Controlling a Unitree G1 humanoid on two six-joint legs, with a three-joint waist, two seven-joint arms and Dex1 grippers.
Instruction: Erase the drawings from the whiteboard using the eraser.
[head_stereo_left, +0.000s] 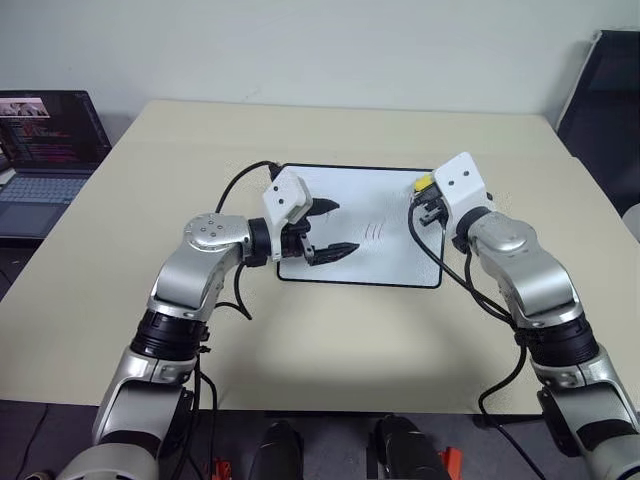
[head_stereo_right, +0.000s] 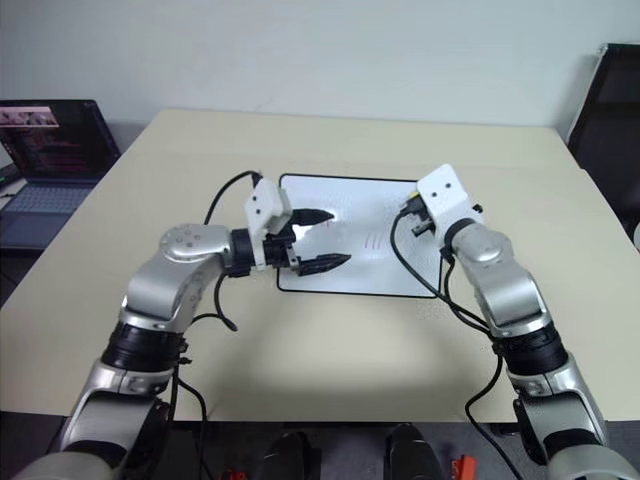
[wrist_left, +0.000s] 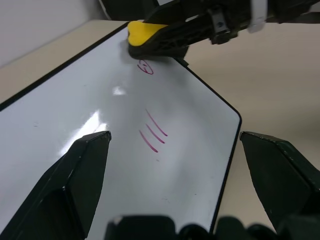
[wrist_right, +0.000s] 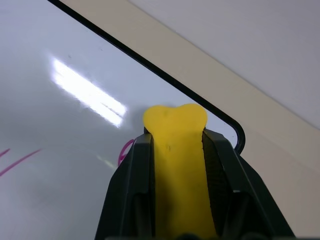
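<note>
The whiteboard (head_stereo_left: 400, 258) lies flat in the middle of the beige table. Red drawings show on it: three slanted strokes (head_stereo_left: 373, 231) near its middle and a tiny loop (wrist_left: 146, 67) by the far right corner. My right gripper (head_stereo_left: 430, 200) is shut on the yellow eraser (head_stereo_left: 424, 183), holding it at that corner, right beside the loop. In the right wrist view the eraser (wrist_right: 175, 145) sticks out between the two fingers, with the board's rim just beyond. My left gripper (head_stereo_left: 335, 230) hangs open over the board's left half, nothing between its fingers.
The beige table (head_stereo_left: 300, 340) has bare room all around the board. An open laptop (head_stereo_left: 45, 160) stands off the table's left side. A black screen (head_stereo_left: 610, 90) is at the far right. Black cables hang from both wrists.
</note>
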